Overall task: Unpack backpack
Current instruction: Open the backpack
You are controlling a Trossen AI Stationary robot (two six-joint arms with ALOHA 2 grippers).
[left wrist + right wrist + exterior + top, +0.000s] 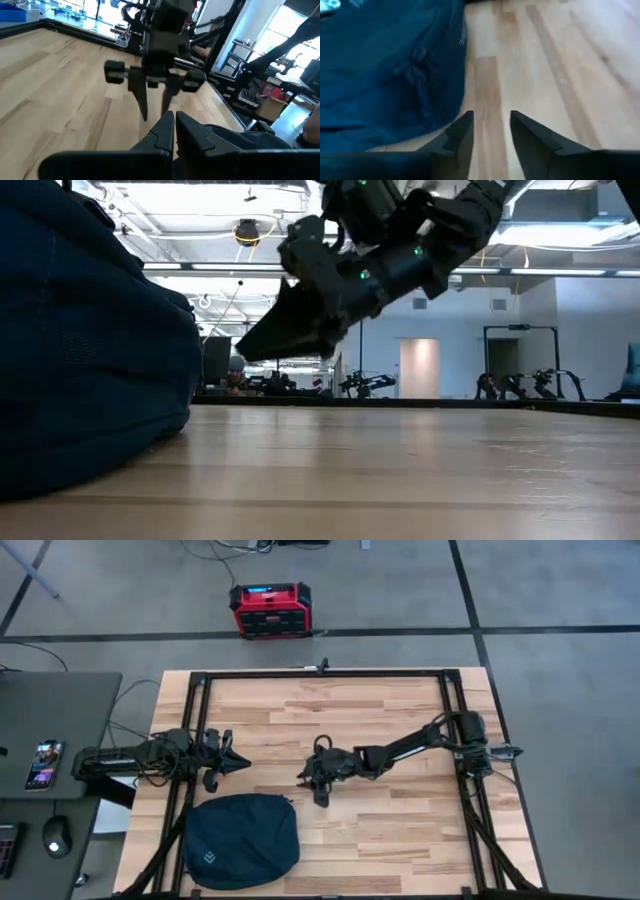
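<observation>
From above I see the backpack [243, 840] lying zipped at the near-left of the tabletop [380, 710], my left gripper [238, 762] just beyond it and my right gripper [318, 778] near its upper right corner, neither touching it. My left wrist camera shows that arm's fingers [165, 131] pressed together on nothing. My right wrist camera shows its fingers [462, 132] parted and empty above bare wood beside the backpack.

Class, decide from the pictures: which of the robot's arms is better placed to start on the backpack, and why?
Probably the right. The right gripper is open and points at the backpack, close beside its edge. The left gripper is shut and points across the table.
</observation>
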